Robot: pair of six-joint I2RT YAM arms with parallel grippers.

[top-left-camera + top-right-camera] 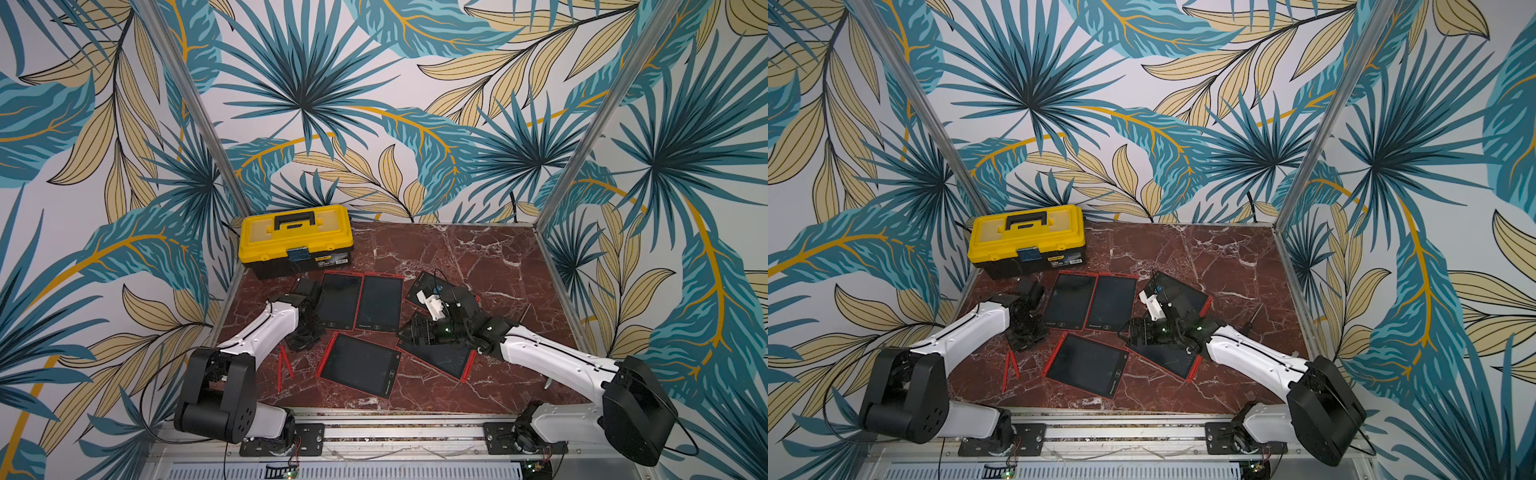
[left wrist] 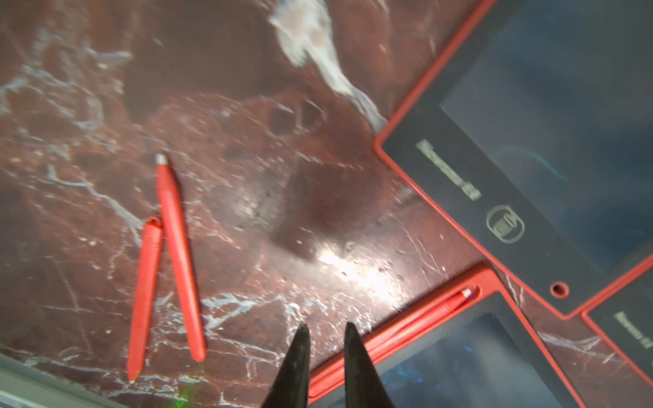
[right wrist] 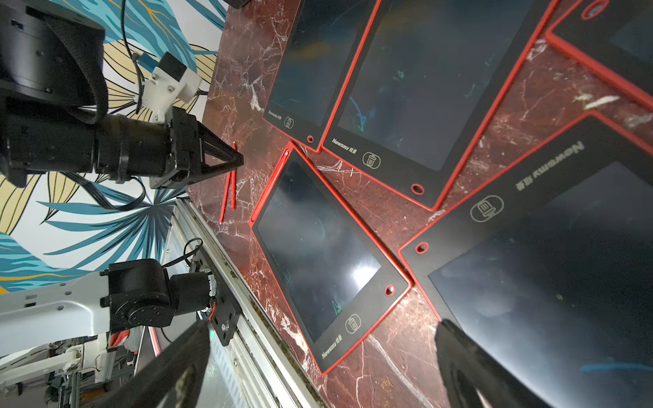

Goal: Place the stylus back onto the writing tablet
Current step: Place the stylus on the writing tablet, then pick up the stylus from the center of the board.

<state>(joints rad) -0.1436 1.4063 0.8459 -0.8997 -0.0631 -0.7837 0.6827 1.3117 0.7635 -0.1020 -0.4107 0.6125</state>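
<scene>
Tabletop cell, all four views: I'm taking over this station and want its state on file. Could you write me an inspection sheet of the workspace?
Surface: red marble table, white veins, glare spots.
Job's things: five writing tablets. The front tablet has a stylus docked in its edge slot. Two loose styluses lie in a narrow V on the table beside it.
Clutter: yellow toolbox, shut, rear left corner.
Grippers: left gripper narrowly open, empty, near the loose styluses. Right gripper wide open, empty, above the tablets.
Cables: black cable to the left wrist camera; a loop at the left arm's base.
Surroundings: leaf-print walls, aluminium posts.
</scene>
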